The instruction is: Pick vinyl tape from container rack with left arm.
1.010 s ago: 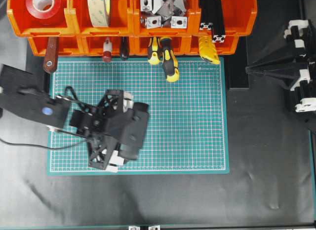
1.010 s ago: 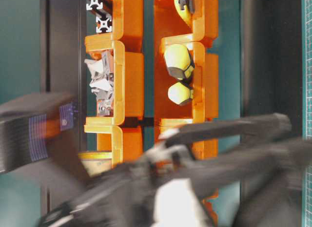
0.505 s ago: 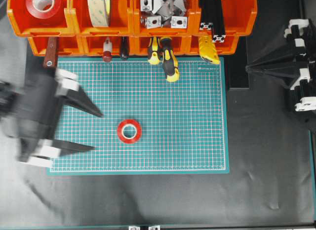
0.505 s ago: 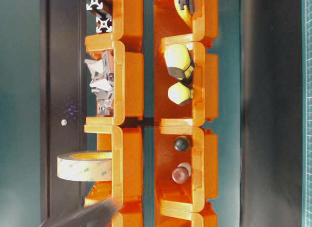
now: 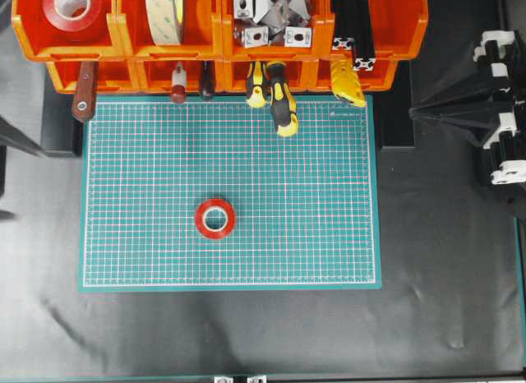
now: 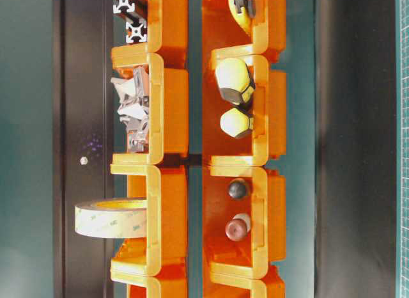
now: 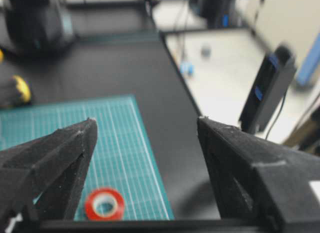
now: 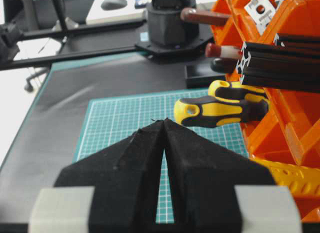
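Overhead: red vinyl tape (image 5: 214,218) flat on cutting mat (image 5: 312,235); second roll (image 5: 72,6) in container rack (image 5: 197,38).
Left wrist: left gripper (image 7: 145,128) jaws spread, empty.
Right wrist: right gripper (image 8: 164,124) jaws clenched, empty.

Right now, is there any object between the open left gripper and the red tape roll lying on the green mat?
Nothing visible. In the left wrist view the left gripper is open and empty, and the vinyl tape lies flat on the bare cutting mat, apart from the container rack and the screwdrivers.
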### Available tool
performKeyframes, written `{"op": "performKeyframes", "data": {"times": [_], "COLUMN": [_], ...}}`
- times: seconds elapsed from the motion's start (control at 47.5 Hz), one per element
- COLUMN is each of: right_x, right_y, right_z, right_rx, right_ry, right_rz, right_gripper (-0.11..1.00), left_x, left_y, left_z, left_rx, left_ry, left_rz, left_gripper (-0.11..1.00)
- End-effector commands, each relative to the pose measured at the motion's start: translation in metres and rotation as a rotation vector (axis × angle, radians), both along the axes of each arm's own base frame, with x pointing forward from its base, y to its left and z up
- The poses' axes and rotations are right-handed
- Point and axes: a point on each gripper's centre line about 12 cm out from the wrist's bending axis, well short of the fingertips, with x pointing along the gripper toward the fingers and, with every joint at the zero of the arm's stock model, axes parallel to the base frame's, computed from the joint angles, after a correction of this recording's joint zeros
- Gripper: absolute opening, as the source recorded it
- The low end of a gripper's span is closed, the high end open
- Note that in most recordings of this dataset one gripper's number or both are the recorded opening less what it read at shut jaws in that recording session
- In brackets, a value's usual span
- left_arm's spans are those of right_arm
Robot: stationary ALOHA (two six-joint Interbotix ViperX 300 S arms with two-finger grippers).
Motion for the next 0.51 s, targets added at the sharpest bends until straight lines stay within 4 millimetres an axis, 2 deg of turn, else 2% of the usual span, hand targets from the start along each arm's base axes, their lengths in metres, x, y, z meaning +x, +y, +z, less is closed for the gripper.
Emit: {"op": "performKeyframes", "data": {"times": [0.0, 0.274, 0.484], "right_x": [0.002, 0.002, 0.002], "right_y": [0.000, 0.000, 0.001], "right_z": [0.015, 0.018, 0.018], "right_rx": [0.004, -0.004, -0.005], "right_ry": [-0.041, -0.068, -0.069], "right_rz": [-0.002, 0.002, 0.008], "right_gripper": [0.00, 0.00, 0.00], "left_x": [-0.010, -0.026, -0.035], "left_y": [0.008, 0.025, 0.030], "left_z": [0.006, -0.012, -0.015], "left_rx": [-0.009, -0.012, -0.020], "left_ry": [-0.045, -0.057, -0.079], "left_rz": [0.024, 0.101, 0.123], "left_gripper": [0.77, 0.77, 0.77]}}
